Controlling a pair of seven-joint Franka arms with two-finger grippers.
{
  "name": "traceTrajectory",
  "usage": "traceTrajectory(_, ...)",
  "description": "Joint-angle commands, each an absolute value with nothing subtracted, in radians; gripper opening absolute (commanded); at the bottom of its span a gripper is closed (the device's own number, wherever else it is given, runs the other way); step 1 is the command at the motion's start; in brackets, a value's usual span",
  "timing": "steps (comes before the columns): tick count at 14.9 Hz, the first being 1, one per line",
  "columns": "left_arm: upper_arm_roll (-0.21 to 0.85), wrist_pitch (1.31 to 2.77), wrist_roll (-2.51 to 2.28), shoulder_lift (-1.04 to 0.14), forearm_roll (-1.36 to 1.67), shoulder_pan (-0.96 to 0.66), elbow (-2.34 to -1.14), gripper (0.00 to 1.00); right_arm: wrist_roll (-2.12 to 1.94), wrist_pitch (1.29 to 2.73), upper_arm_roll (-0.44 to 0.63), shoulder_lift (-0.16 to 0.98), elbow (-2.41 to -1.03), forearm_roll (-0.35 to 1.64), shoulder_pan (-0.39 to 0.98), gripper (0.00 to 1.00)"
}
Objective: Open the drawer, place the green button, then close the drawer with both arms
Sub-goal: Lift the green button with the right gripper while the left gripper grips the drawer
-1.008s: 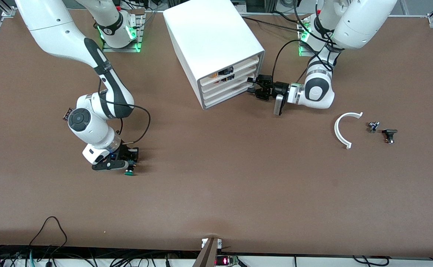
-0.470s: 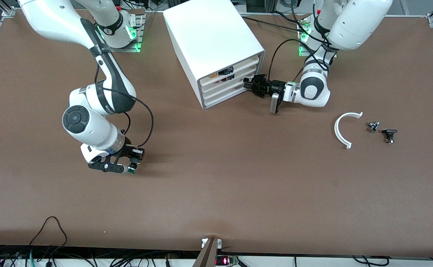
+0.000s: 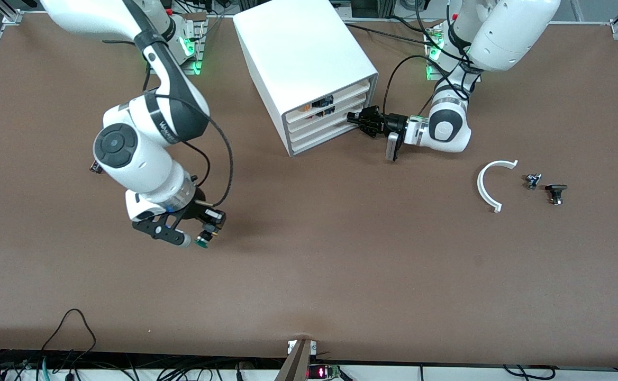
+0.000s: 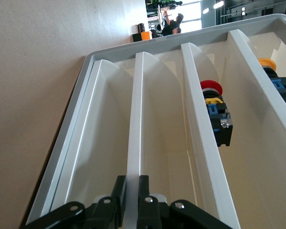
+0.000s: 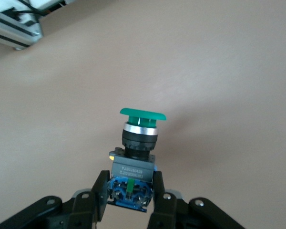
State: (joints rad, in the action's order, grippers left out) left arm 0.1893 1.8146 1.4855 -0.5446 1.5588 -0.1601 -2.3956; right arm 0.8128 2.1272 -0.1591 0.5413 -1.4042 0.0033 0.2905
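Observation:
My right gripper (image 3: 195,238) is shut on the blue rear block of the button (image 3: 201,243) and holds it in the air over bare table toward the right arm's end. In the right wrist view the green cap (image 5: 142,113) points away from the gripper (image 5: 130,191). The white cabinet (image 3: 301,47) stands near the robots' bases. My left gripper (image 3: 355,119) is at its front, shut on the front lip of the drawer (image 3: 319,128), third counting downward. In the left wrist view the fingers (image 4: 118,193) pinch that white lip (image 4: 135,133). The drawer looks pushed in.
A red-capped button (image 4: 213,112) and an orange-capped one (image 4: 271,71) lie in the upper drawers. Toward the left arm's end lie a white curved piece (image 3: 486,185), a small metal part (image 3: 532,181) and an all-black button (image 3: 555,192).
My right gripper has lifted the green button off the table and carried it a little toward the cabinet. My left gripper has moved in to the drawer front and closed on its lip.

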Motion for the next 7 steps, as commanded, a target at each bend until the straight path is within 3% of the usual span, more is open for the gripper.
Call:
traceTrajectory(1,0.198,1.829,1.537,-0.539,1.583,-0.161,-2.419,0.0,0.963,2.103,-0.173,0.542,-1.361,0.006,0.339,0.0)
traceTrajectory(7,0.169,1.833,1.455,-0.537,1.487,-0.132,-2.352,0.0,1.256,2.103,-0.167,0.563,-1.285,-0.026,0.466,0.0)
